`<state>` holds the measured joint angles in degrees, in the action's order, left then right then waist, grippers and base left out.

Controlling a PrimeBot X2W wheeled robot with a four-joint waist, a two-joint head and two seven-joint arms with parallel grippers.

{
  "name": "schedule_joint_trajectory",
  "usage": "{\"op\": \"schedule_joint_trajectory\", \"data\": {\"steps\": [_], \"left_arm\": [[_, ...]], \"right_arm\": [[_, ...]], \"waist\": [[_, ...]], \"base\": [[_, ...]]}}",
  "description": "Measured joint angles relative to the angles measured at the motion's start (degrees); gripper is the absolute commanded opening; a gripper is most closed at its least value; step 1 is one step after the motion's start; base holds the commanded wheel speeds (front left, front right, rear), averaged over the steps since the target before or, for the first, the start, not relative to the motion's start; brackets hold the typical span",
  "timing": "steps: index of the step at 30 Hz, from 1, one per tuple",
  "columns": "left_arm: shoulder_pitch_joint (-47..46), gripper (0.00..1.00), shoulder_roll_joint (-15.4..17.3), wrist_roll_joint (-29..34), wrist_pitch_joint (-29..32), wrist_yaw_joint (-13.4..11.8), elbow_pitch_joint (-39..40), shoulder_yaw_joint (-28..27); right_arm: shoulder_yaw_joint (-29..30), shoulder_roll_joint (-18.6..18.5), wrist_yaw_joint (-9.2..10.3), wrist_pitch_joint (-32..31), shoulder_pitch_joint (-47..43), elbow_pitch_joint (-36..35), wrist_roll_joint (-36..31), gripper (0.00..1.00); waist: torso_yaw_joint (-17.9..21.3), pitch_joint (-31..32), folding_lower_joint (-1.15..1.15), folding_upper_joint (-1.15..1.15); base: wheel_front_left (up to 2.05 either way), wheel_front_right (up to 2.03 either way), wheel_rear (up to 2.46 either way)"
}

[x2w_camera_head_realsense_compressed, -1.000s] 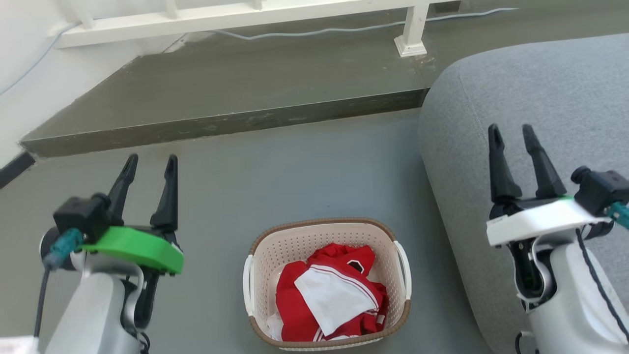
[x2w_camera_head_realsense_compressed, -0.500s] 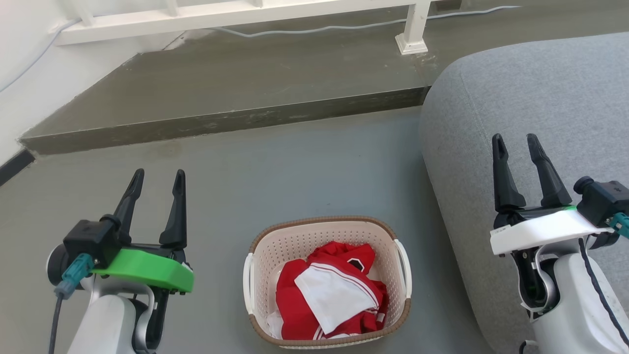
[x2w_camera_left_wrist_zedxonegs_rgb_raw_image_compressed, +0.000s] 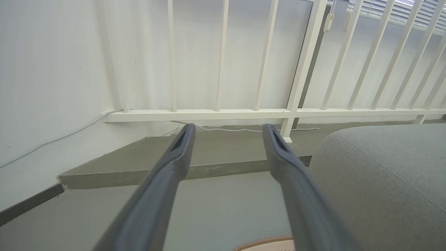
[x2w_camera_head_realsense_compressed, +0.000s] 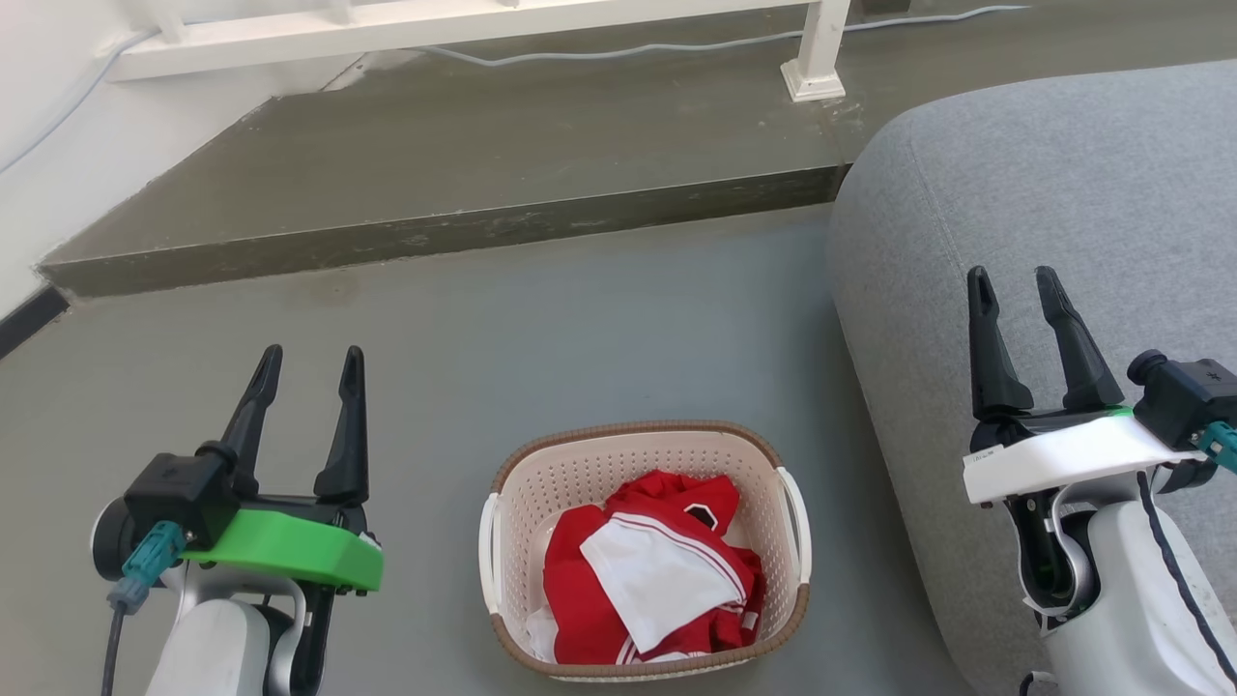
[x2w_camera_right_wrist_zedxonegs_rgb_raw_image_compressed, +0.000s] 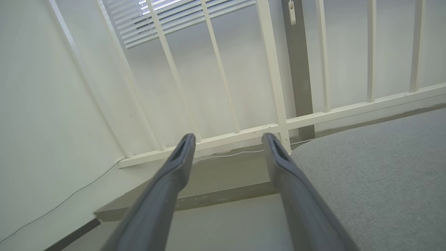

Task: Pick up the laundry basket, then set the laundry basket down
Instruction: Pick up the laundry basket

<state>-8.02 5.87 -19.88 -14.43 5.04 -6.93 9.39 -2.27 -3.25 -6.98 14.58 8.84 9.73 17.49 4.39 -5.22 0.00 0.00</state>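
Observation:
The laundry basket (x2w_camera_head_realsense_compressed: 570,480) stands on the grey floor at the bottom middle of the head view: cream perforated walls, brown woven rim, a white handle on each side. Red and white clothes (x2w_camera_head_realsense_compressed: 652,570) lie in it. A sliver of its brown rim (x2w_camera_left_wrist_zedxonegs_rgb_raw_image_compressed: 264,243) peeks in at the bottom of the left wrist view. My left gripper (x2w_camera_head_realsense_compressed: 311,360) hangs open to the basket's left, above the floor, holding nothing. My right gripper (x2w_camera_head_realsense_compressed: 1013,280) hangs open to the basket's right, over the grey sofa, also holding nothing. Neither touches the basket.
A grey upholstered sofa (x2w_camera_head_realsense_compressed: 1044,193) rises close to the basket's right side. Beyond the basket a raised concrete step (x2w_camera_head_realsense_compressed: 435,237) crosses the floor, with a white railing (x2w_camera_head_realsense_compressed: 464,24) and a cable (x2w_camera_head_realsense_compressed: 618,48) on it. A white wall (x2w_camera_head_realsense_compressed: 48,145) stands at left.
My left gripper has come down and slightly right in the head view. The right gripper has sunk a little. The camera has tipped slightly; the basket has stayed on the floor.

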Motion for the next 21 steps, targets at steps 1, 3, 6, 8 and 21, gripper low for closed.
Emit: {"op": "schedule_joint_trajectory", "data": {"steps": [1,3,6,8,21], "left_arm": [[0.1,1.0,0.0,0.0,0.0,0.0,0.0,-0.1],[0.2,1.0,-0.2,0.1,0.0,0.1,0.1,-0.3],[0.8,1.0,-0.7,0.1,0.0,0.1,0.6,-0.7],[1.0,1.0,-0.8,0.1,0.0,0.3,0.9,-0.8],[0.9,1.0,-1.3,0.1,0.0,1.1,-0.7,0.6]], "right_arm": [[0.0,0.0,0.0,0.0,0.0,0.0,0.0,1.0],[0.0,0.0,0.0,0.0,0.0,0.0,-0.1,1.0],[0.1,0.1,0.0,0.0,-0.4,-0.1,-0.1,1.0],[0.2,0.1,0.0,0.0,-0.8,-0.1,-0.1,1.0],[1.4,0.5,-0.01,0.0,-1.4,3.5,0.7,1.0]], "waist": [[0.0,0.0,0.0,0.0],[0.0,-0.1,0.0,0.0],[0.1,-0.5,0.0,0.0],[0.2,-1.0,0.0,0.0],[0.4,-6.8,0.0,0.0]], "base": [[0.0,0.0,0.0],[0.0,0.0,0.0],[0.0,0.0,0.0],[0.0,0.0,0.0],[0.0,0.0,0.0]]}}
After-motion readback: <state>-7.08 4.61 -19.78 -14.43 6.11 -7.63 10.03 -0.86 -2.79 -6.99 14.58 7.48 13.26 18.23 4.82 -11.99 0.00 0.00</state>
